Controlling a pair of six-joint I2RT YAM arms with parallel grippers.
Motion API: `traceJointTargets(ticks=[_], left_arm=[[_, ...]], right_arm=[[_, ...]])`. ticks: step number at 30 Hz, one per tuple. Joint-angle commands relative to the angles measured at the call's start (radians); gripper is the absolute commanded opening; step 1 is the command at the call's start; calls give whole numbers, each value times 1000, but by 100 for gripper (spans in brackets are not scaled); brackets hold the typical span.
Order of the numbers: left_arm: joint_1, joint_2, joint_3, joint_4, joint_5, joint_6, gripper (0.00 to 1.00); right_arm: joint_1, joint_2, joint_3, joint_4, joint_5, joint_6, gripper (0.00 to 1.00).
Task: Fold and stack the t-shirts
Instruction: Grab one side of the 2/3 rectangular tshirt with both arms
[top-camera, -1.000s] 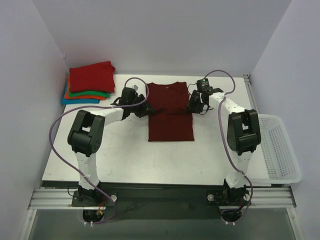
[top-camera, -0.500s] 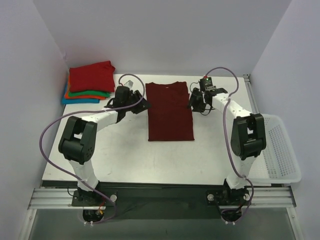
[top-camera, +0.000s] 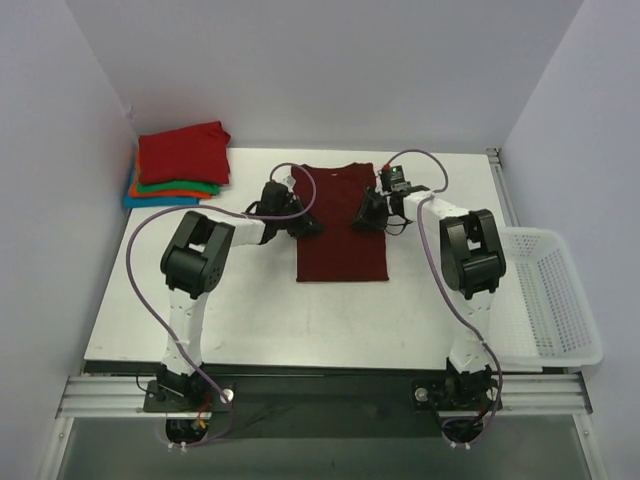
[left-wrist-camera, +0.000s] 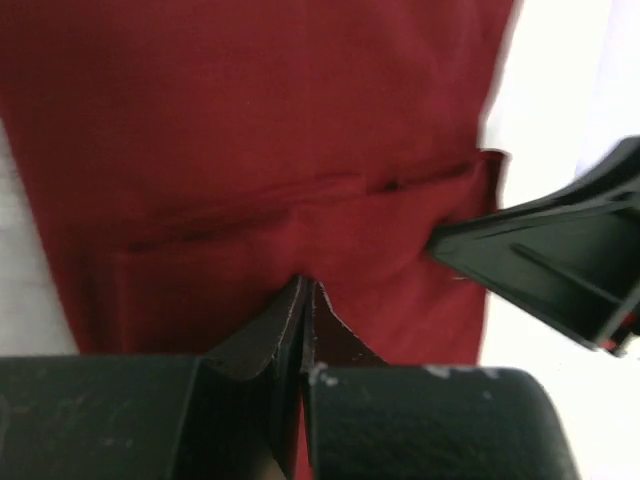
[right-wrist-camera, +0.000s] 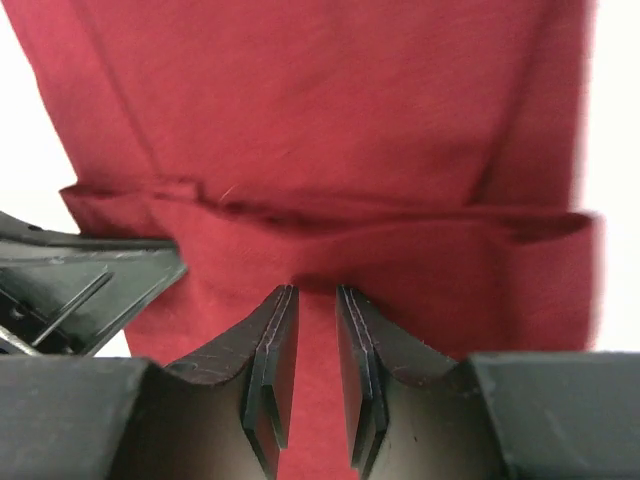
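Note:
The dark maroon t-shirt (top-camera: 340, 240) lies flat in the middle of the table, sleeves folded in and collar at the far end. My left gripper (top-camera: 308, 224) rests on its left part. In the left wrist view this gripper (left-wrist-camera: 303, 283) is shut, and the cloth (left-wrist-camera: 300, 130) puckers at its tips. My right gripper (top-camera: 364, 217) sits on the shirt's right part. In the right wrist view its jaws (right-wrist-camera: 316, 290) stand a narrow gap apart over a fold of the shirt (right-wrist-camera: 330, 120). Folded t-shirts are stacked at the far left, with the red one (top-camera: 183, 152) on top.
Under the red shirt the stack shows orange, green (top-camera: 180, 188) and blue (top-camera: 150, 202) edges. A white mesh basket (top-camera: 560, 300) hangs off the table's right side. White walls close in the back and both sides.
Both grippers have moved inward from the shirt's side edges onto the cloth. The left jaws have closed and the right jaws have narrowed.

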Motion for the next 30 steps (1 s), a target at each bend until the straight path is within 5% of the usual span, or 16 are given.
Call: traceJointTargets(ticks=[1, 16, 30], left_arm=[[40, 53, 17, 49, 7, -38, 1], [62, -64, -180, 84, -56, -108, 0], [8, -334, -598, 149, -125, -127, 0]], right_arm=[[-78, 9, -12, 77, -77, 70, 23], [-157, -40, -319, 274, -133, 256, 23], [-108, -237, -692, 426, -169, 305, 22]])
